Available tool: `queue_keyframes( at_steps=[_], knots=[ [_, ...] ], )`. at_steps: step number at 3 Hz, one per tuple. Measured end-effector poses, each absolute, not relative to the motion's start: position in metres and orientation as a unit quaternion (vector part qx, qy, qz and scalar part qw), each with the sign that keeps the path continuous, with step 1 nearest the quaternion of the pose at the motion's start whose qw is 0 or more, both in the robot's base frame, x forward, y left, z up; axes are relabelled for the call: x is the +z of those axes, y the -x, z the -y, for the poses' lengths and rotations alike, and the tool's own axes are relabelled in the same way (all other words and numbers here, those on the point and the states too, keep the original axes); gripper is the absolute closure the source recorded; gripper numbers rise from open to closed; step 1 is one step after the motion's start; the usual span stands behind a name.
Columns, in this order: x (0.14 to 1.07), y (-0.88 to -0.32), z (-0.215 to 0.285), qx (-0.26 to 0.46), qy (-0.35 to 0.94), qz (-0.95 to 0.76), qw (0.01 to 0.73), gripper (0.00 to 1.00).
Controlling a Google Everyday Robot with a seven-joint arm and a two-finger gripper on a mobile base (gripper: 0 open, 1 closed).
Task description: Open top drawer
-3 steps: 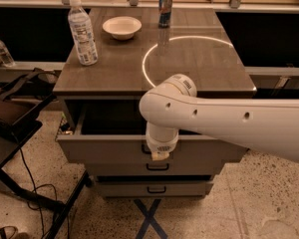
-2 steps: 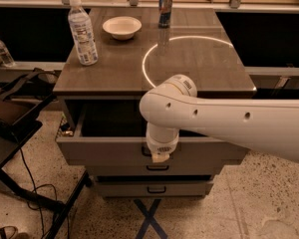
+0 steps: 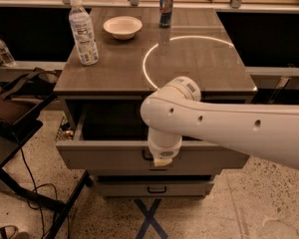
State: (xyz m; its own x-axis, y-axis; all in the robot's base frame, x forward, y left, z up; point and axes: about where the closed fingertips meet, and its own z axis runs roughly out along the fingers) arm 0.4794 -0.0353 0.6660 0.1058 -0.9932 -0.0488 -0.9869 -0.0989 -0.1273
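Woodgrain tabletop [image 3: 209,73]; pincer [image 3: 162,159] at top drawer [image 3: 104,156]

A speckled terrazzo floor [image 3: 259,203] spreads beneath a grey-brown desk [image 3: 114,68], whose top bears a bright ring of reflected light [image 3: 188,36]; the gripper [image 3: 163,159] hangs at the desk's front, toward 6 o'clock. Below it a blue tape cross [image 3: 148,220] marks the floor, and at 8 o'clock black cables [image 3: 25,168] trail there. A pale counter [image 3: 269,4] runs across at 12 o'clock, dark beneath.
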Motion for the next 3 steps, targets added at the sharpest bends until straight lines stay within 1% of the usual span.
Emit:
queue_keyframes(
  at_steps=[3],
  knots=[
    [0.684, -0.477, 0.043, -0.036, 0.739, -0.669, 0.067, 1.0]
  ],
)
